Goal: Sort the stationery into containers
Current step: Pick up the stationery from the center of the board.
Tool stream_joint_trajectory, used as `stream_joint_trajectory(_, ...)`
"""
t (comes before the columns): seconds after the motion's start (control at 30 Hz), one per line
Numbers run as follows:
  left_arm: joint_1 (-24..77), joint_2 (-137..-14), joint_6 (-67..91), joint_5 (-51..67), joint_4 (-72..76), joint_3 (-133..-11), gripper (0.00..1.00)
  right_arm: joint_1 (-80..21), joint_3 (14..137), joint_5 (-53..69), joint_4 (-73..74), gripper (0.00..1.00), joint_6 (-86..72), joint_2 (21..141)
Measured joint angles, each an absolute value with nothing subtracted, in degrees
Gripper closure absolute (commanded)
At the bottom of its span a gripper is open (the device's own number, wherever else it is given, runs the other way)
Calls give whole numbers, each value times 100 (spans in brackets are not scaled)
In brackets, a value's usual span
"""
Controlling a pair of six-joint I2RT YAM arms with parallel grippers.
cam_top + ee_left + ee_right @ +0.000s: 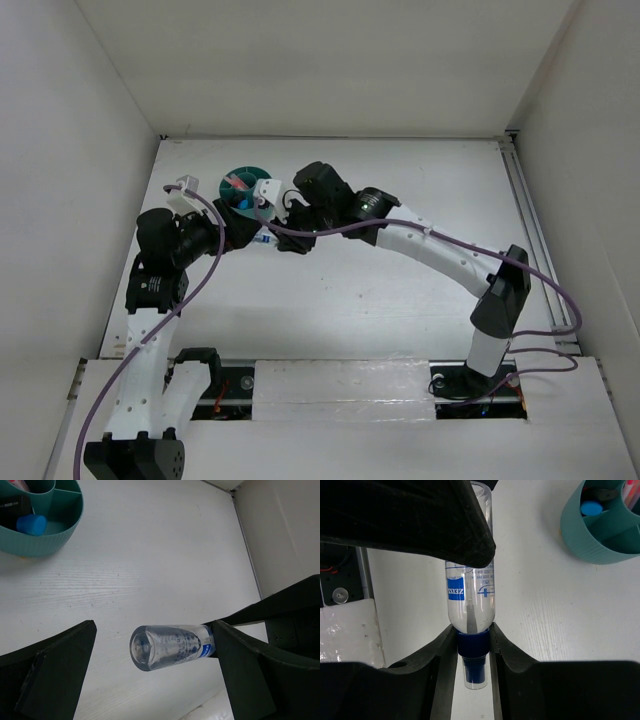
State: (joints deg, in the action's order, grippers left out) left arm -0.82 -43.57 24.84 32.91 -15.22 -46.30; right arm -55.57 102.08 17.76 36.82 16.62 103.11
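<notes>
The right tool (472,632) clamps the clear tube (470,592) by its blue neck, near the tub (47,542), the tube's length pointing between the wide-open, empty fingers of the left tool (155,632).

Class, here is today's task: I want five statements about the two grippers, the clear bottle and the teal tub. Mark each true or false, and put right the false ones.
1. The right gripper is shut on the blue collar of the clear bottle. True.
2. The left gripper is clamped tight on the bottle. False: its jaws stand wide open, with the bottle lying between them.
3. The teal tub is tipped on its side. False: it stands upright on the table.
4. A blue-capped item sits inside the tub. True.
5. The bottle is already in the tub. False: it is outside the tub, held by the right gripper.
</notes>
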Motion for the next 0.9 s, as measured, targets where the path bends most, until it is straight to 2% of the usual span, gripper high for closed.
stream_joint_trajectory(0.9,-80,-4327,2491,3221,-1435,-4630,0,-5559,10379,1645,3704,100,1518,10012)
